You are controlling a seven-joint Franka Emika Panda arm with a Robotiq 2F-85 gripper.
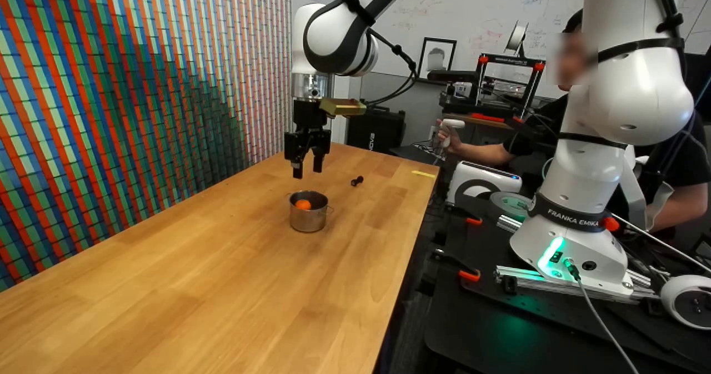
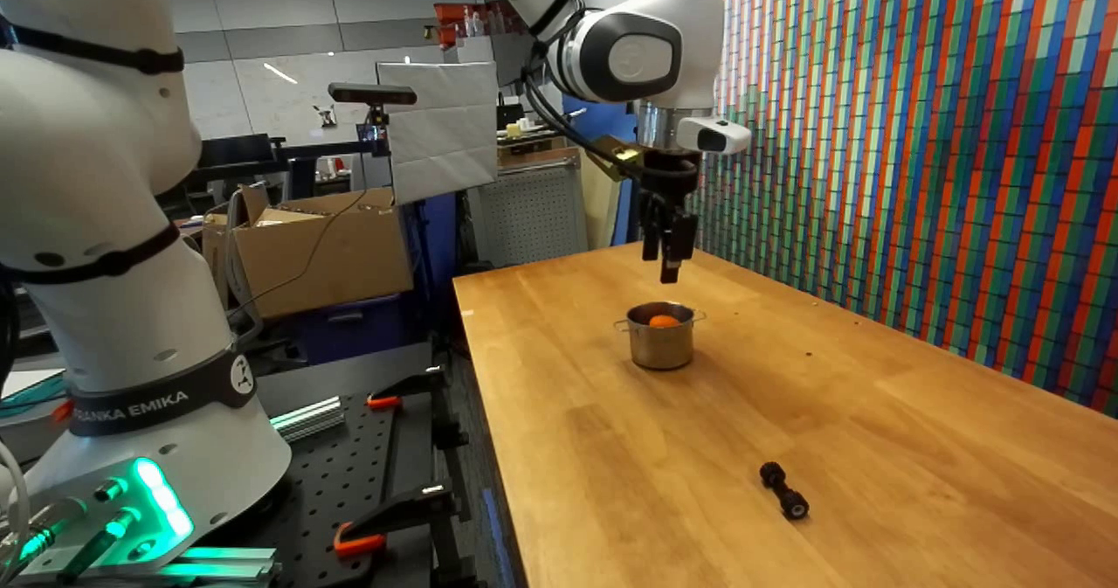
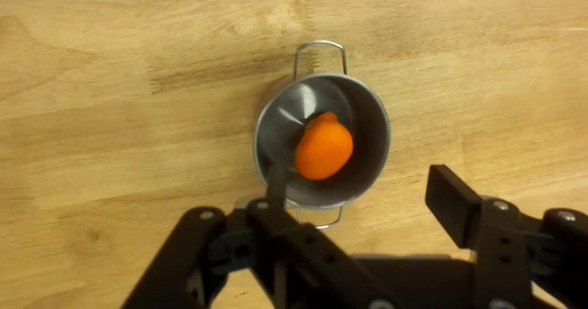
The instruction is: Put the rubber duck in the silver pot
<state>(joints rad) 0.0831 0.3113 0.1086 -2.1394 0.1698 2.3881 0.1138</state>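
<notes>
The orange rubber duck (image 3: 324,150) is inside the silver pot (image 3: 373,130) in the wrist view, still up near the rim. The duck also shows over the rim in both exterior views (image 1: 303,204) (image 2: 664,321). The pot, with thin wire loop handles on two sides, stands upright on the wooden table (image 1: 308,220) (image 2: 661,349). My gripper (image 3: 358,187) is open with nothing between its fingers. It hangs above the pot, fingers pointing down, apart from the rim, in both exterior views (image 1: 308,169) (image 2: 661,265). In the wrist view the left finger covers a bit of the pot's rim.
A small dark dumbbell-shaped object (image 1: 356,180) lies on the wooden table (image 1: 222,285); it also shows in an exterior view (image 2: 783,490). A multicoloured tiled wall (image 1: 139,85) runs along one long table edge. The robot's base stands beyond the opposite edge.
</notes>
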